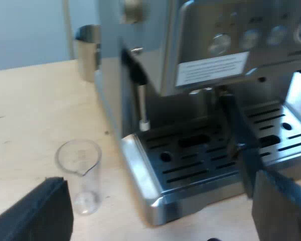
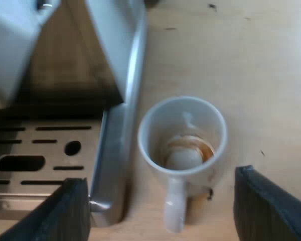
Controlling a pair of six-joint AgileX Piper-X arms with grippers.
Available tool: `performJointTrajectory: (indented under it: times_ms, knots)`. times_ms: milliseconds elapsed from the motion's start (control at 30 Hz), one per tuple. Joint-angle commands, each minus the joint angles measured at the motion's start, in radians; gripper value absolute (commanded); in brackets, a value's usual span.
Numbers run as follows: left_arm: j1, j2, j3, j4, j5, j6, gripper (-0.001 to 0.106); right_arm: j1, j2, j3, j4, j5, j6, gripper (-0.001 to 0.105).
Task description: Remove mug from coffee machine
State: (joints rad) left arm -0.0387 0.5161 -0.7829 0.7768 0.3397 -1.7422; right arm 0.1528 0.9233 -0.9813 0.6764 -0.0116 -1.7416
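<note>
Wooden table (image 2: 261, 60) bears mug (image 2: 183, 143) beside drip tray (image 2: 50, 145); measuring glass (image 1: 80, 173) near machine (image 1: 215, 60).

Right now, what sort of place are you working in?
Probably a coffee-making bench: an espresso machine with a drip tray stands on a wooden table, a measuring glass beside it, and a coffee-stained mug on the table by the tray.

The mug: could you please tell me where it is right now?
In the right wrist view, the mug stands upright on the wooden table, off the machine's drip tray and close beside its edge, between the open fingers of the right hand.
</note>
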Motion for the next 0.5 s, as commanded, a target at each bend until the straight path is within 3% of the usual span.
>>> performJointTrajectory:
  times_ms: [33,167,300,500]
  knots:
    - [0.016,-0.040,-0.007,0.031,-0.012,0.027,0.087,-0.099,-0.038,-0.012,0.063,-0.046,-0.010,0.062]
    - [0.016,-0.081,-0.007,0.034,-0.007,0.027,0.087,-0.152,-0.095,-0.003,0.069,-0.046,-0.023,0.062]
    - [0.016,-0.127,-0.007,0.034,-0.006,0.027,0.087,-0.163,-0.176,-0.003,0.069,-0.046,-0.085,0.062]
    - [0.016,-0.181,-0.007,0.034,0.033,0.027,0.087,-0.163,-0.308,-0.003,0.069,-0.046,-0.087,0.062]
